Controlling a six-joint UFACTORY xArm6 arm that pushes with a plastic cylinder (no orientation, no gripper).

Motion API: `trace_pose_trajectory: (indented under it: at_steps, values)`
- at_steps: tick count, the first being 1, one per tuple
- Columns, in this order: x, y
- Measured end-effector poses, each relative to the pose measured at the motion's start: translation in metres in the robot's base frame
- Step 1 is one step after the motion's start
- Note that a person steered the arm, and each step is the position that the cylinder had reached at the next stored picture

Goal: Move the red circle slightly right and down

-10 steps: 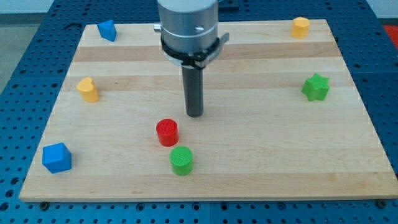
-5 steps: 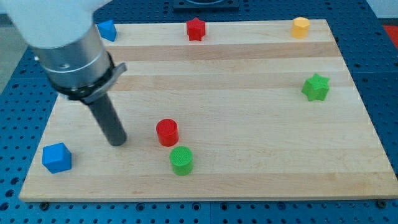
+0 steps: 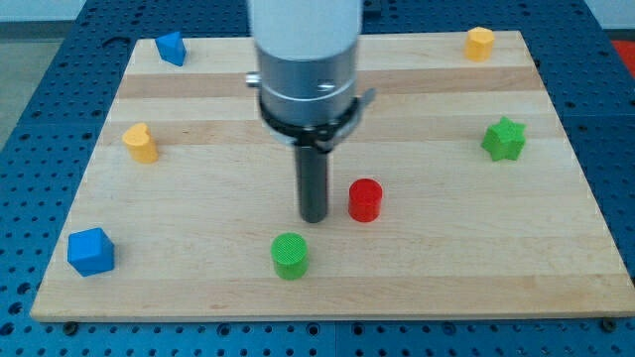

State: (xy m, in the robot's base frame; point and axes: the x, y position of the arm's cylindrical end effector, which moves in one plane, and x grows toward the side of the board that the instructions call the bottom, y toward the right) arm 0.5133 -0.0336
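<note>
Red and ribbed, the red circle (image 3: 365, 199) stands on the pale striped-wood bench (image 3: 446, 248), near its middle, just to the view's right of my tip (image 3: 315, 217). My tip is a plain dark rod with no fingers. A ribbed green circle (image 3: 290, 255) sits below, apart from both.

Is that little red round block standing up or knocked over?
Standing upright: the red circle shows its flat round top facing up, just to the view's right of my tip.
</note>
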Motion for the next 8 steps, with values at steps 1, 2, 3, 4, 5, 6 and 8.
trace_pose_trajectory:
  at_steps: [1, 2, 3, 4, 5, 6, 8]
  values:
    - [-0.025, -0.003]
    - [-0.032, 0.03]
    - [-0.021, 0.086]
    - [-0.007, 0.146]
    - [-0.004, 0.171]
    - [-0.011, 0.153]
    - [0.007, 0.131]
